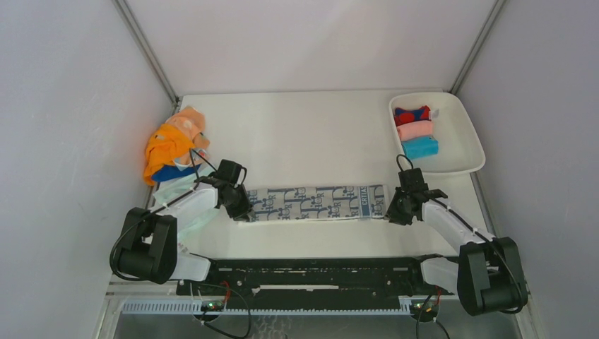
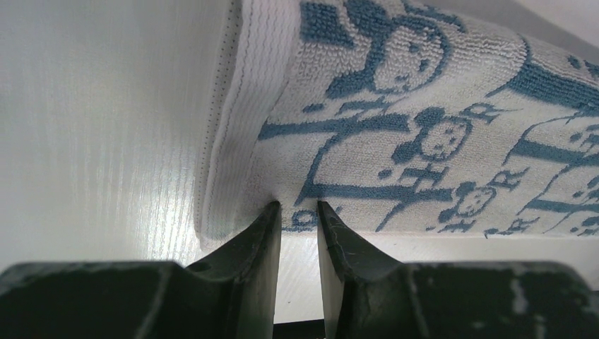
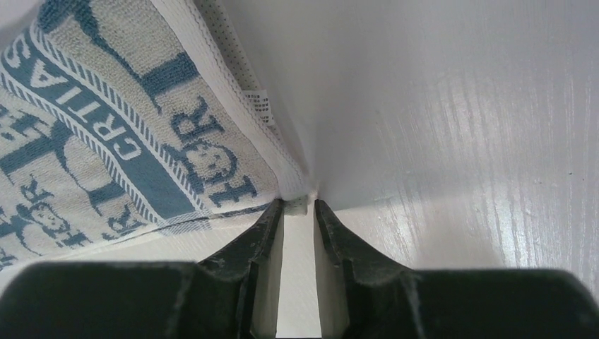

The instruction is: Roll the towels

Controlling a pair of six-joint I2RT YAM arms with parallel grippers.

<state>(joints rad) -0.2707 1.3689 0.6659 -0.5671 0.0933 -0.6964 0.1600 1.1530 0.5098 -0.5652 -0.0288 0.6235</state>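
Observation:
A blue-and-white patterned towel [image 1: 314,202], folded into a long narrow strip, lies across the middle of the table. My left gripper [image 1: 241,209] is at its left end. In the left wrist view the gripper [image 2: 297,206] is part open at the near edge of the towel [image 2: 424,127] beside its white hem. My right gripper [image 1: 395,210] is at the right end. In the right wrist view the gripper [image 3: 295,203] is closing on the white corner of the towel [image 3: 106,141], next to a small label [image 3: 260,106].
A white tray [image 1: 466,141] at the back right holds three rolled towels: red-and-blue [image 1: 412,114], pink [image 1: 414,130] and blue [image 1: 420,147]. A pile of unrolled towels, orange [image 1: 166,148], pink and pale green [image 1: 176,191], lies at the left wall.

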